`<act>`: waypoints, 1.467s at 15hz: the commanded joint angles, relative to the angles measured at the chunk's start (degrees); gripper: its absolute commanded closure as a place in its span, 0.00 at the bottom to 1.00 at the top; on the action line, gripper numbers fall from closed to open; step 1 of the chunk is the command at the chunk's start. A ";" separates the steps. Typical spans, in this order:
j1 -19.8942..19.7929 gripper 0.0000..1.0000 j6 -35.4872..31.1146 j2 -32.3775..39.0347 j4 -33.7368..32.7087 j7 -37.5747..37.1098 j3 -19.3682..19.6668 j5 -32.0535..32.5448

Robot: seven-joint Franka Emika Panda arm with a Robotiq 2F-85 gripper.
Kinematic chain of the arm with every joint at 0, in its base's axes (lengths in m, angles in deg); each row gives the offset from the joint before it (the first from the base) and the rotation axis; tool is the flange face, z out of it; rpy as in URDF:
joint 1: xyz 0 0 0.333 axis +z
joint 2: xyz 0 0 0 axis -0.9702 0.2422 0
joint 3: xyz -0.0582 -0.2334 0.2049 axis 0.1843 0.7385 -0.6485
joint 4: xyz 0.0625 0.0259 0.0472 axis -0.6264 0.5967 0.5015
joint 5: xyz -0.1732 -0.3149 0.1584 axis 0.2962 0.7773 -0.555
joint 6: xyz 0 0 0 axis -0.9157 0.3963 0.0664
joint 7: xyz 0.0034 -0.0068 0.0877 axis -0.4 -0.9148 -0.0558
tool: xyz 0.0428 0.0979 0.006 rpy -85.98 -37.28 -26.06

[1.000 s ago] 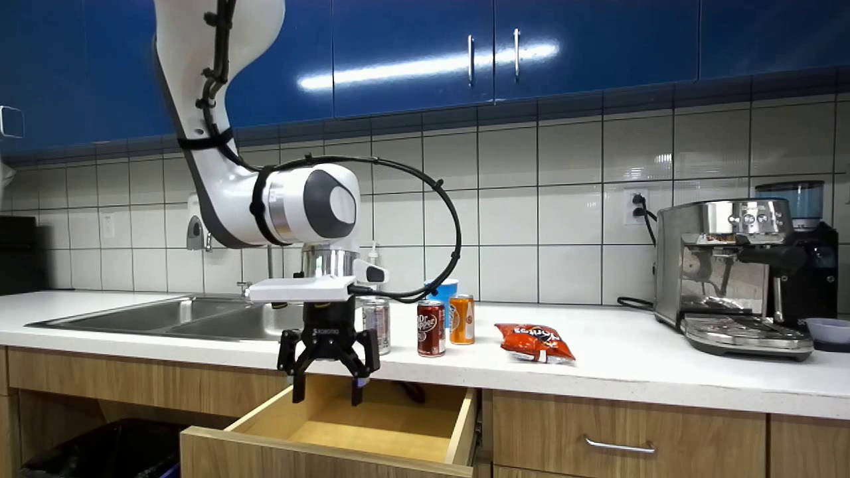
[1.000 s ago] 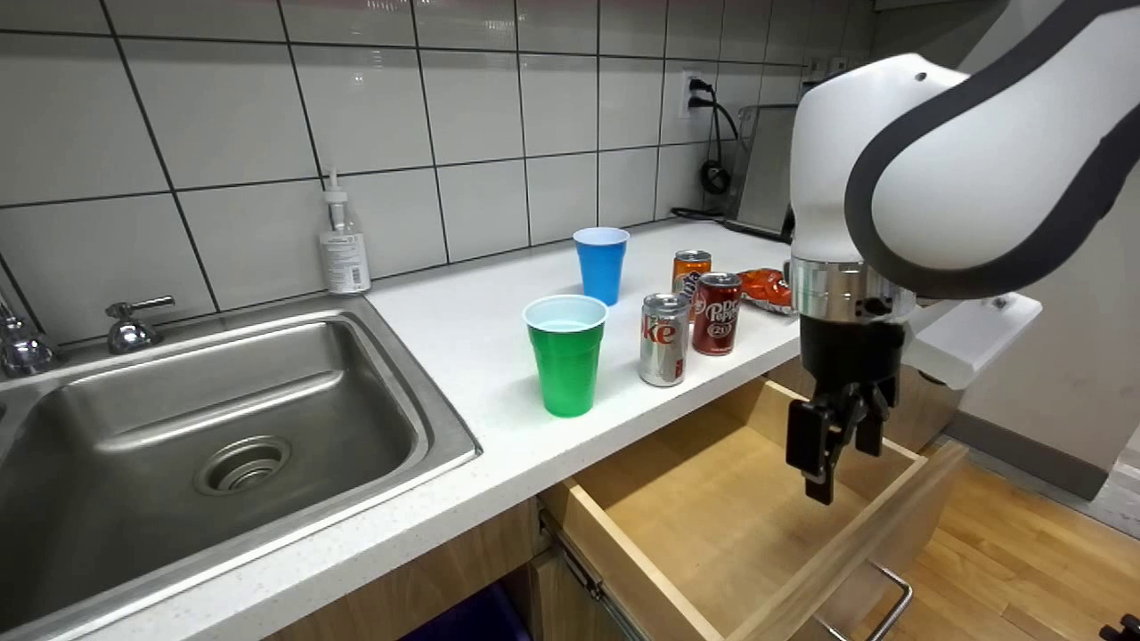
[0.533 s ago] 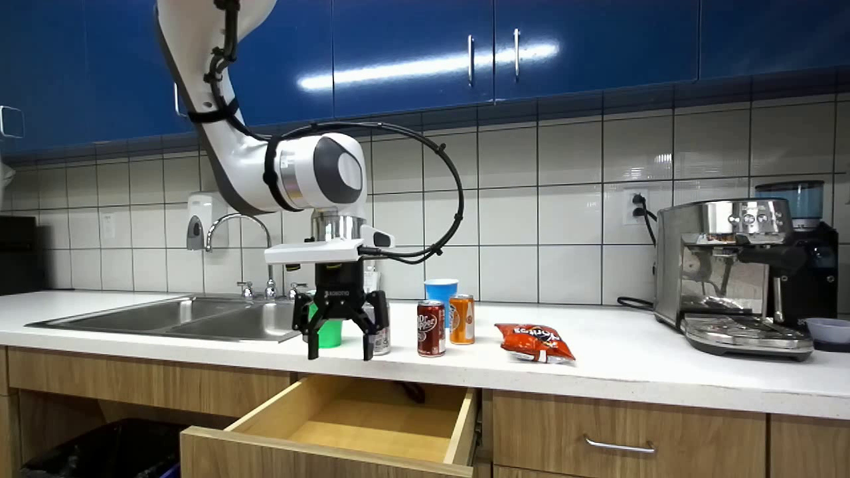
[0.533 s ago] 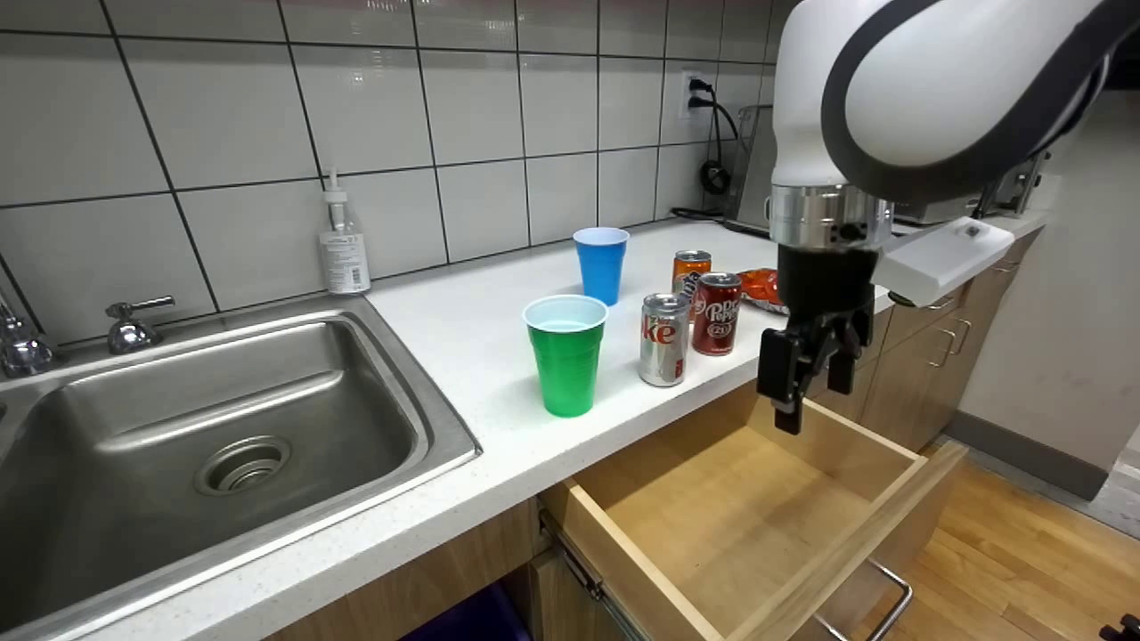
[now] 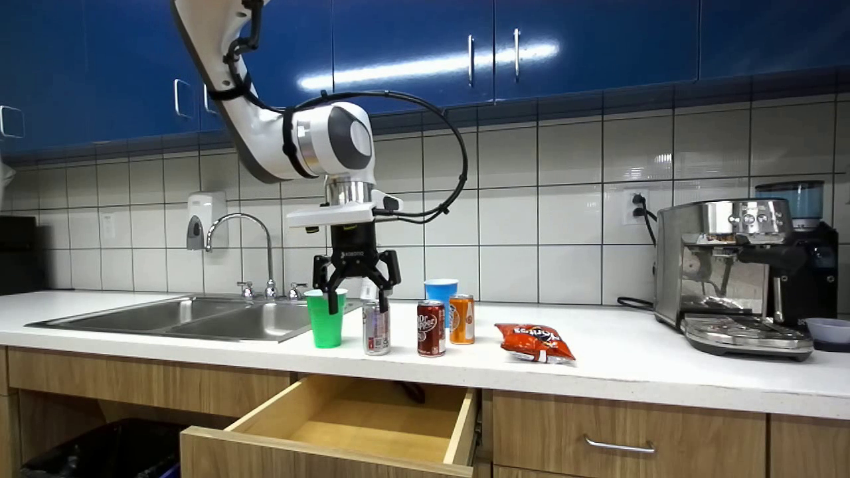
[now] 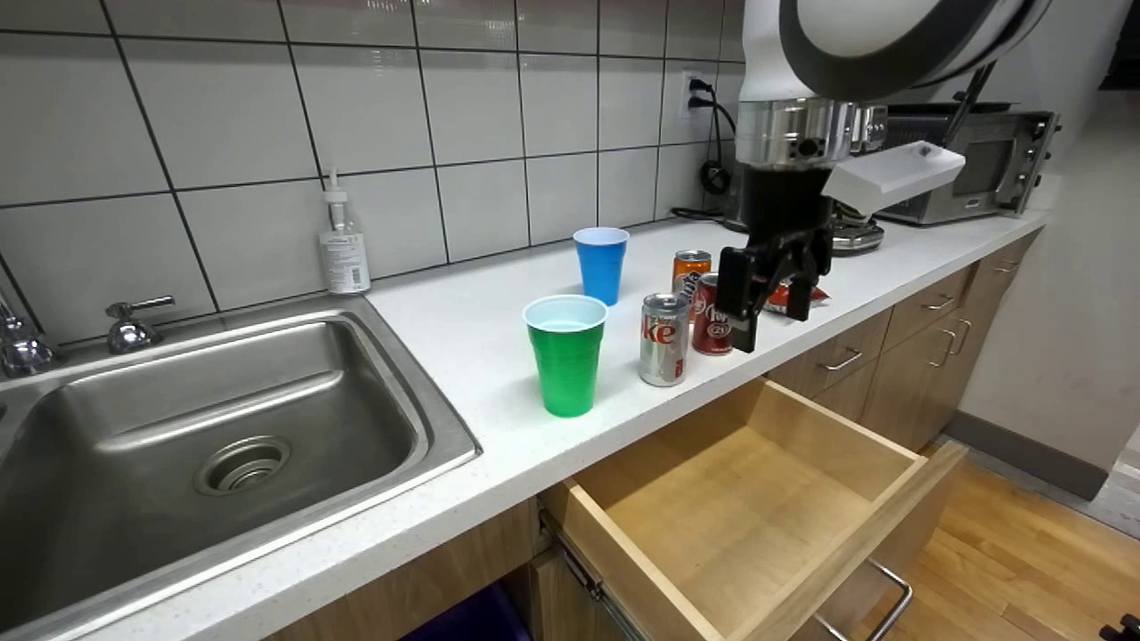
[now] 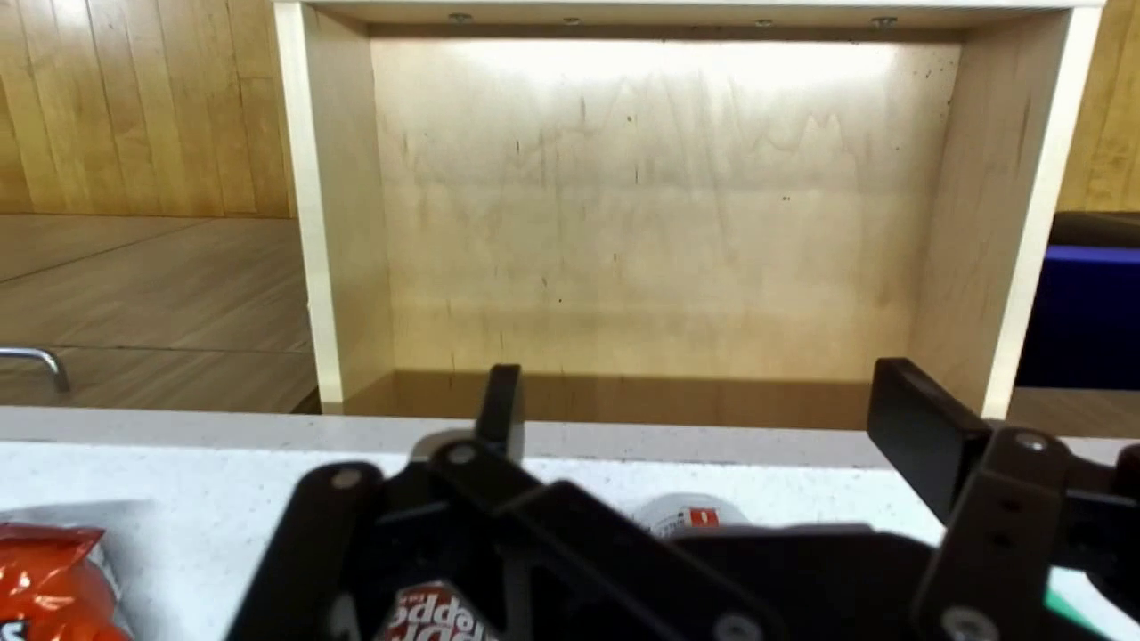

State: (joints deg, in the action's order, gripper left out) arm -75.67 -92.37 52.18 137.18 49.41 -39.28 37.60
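My gripper (image 5: 358,308) (image 6: 771,328) hangs pointing down with its fingers wide apart and nothing between them. It stands above the counter's front edge and the pulled-out drawer (image 6: 757,481). Nearest it are a silver Coke can (image 5: 376,332) and a dark red Dr Pepper can (image 6: 711,325), both upright. In the wrist view the silver can (image 7: 690,512) shows only partly behind the gripper body. An orange can (image 5: 461,320) stands behind the red one. A green cup (image 6: 565,365) and a blue cup (image 6: 602,267) stand upright on the counter.
A red chip bag (image 5: 536,342) lies right of the cans in an exterior view. A steel sink (image 6: 240,401) is set into the counter, with a soap bottle (image 6: 345,249) behind it. An espresso machine (image 5: 724,272) stands farther along. Blue cabinets (image 5: 412,53) hang above.
The gripper has risen from over the drawer to above the counter edge, moving slightly right in an exterior view. Its fingers stayed apart. Cans, cups, bag and drawer have not moved.
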 commanded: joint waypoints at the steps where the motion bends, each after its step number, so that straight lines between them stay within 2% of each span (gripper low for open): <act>1: -0.39 0.00 0.21 0.31 -1.00 0.05 -0.40 0.01; 14: -0.38 0.00 0.22 1.53 -2.68 0.08 -0.39 0.02; 18: -0.65 0.00 0.49 3.52 -4.91 1.24 -0.17 0.13; 21: -0.98 0.00 -0.31 7.62 -8.40 2.14 0.03 -0.26; 22: -0.89 0.00 0.41 6.26 -7.86 2.32 -0.11 -0.39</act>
State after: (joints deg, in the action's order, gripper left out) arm -75.89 -92.88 56.72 132.33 49.94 -39.07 37.59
